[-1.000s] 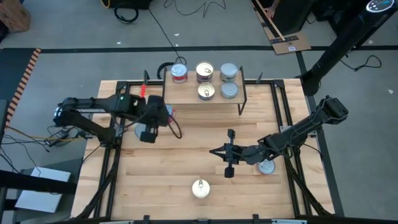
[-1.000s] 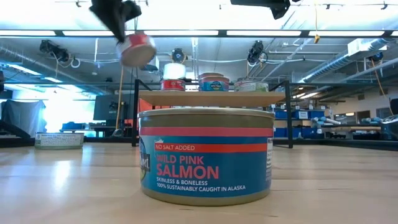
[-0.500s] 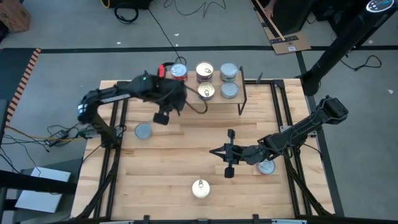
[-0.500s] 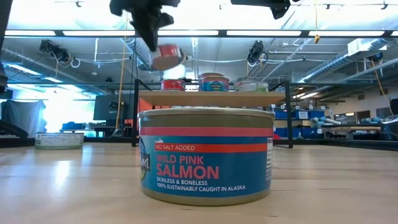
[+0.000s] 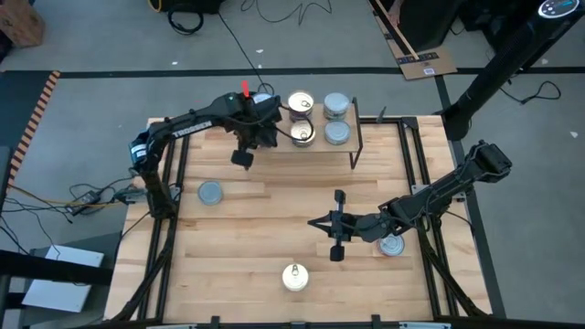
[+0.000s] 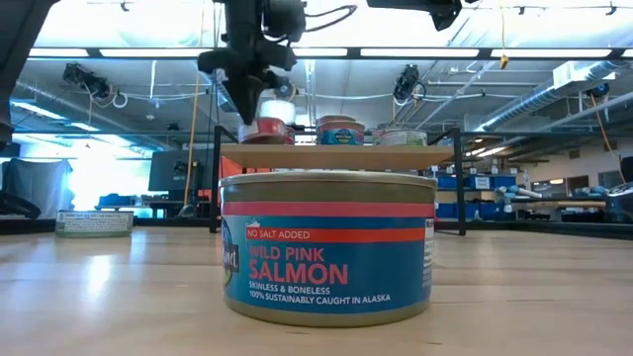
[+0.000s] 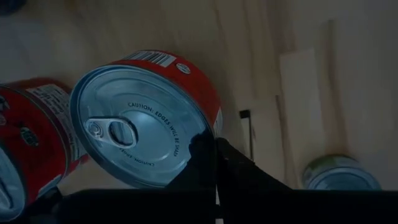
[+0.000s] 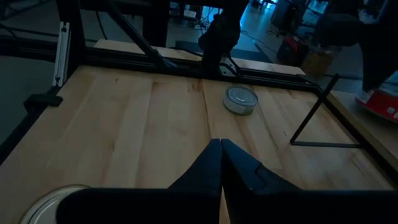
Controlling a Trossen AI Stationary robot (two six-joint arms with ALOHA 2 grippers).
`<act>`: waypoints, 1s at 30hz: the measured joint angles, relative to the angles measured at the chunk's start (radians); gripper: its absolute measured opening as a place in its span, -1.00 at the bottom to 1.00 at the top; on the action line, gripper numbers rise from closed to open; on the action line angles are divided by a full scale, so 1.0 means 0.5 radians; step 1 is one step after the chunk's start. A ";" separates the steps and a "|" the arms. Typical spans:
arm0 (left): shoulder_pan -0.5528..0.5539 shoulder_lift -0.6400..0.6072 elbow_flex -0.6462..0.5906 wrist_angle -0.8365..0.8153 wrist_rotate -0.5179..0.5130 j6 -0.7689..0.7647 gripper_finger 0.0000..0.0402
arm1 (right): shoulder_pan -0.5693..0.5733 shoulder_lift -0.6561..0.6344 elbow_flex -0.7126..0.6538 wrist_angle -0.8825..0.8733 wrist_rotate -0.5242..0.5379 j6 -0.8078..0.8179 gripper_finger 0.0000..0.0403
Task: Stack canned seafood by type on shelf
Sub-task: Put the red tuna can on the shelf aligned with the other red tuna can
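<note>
Since the earlier frame, left arm is swinging from the surface's [image 5: 274, 228] left side up to the shelf's [image 5: 352, 146] left end. I am holding the left claw [image 7: 214, 146] clamped on a red-sided tin [image 7: 146, 118], tilted, just in front of the red tin [image 6: 269, 129] already standing there. I judge this is lining up a same-type group. Right claw [image 5: 335, 225] is resting together at mid-surface. Three tins are waiting: salmon tin [image 5: 294, 276], grey-topped tin [image 5: 210, 192], one by the right arm [image 5: 392, 245].

Red-sided tin [image 7: 146, 118] with silver top; blue-green salmon tin [image 6: 327, 247] with red band and lettering.
</note>
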 joint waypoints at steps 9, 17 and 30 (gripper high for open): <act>0.003 0.034 0.000 0.081 0.007 0.077 -1.00 | 0.000 0.000 0.000 -0.001 0.001 0.004 -0.93; 0.003 0.035 0.000 0.091 -0.006 0.071 -0.91 | 0.000 0.000 0.000 -0.001 0.002 0.003 -0.93; -0.027 0.023 0.000 0.094 -0.231 -0.101 -0.55 | 0.000 0.000 0.000 -0.001 0.002 0.000 -0.93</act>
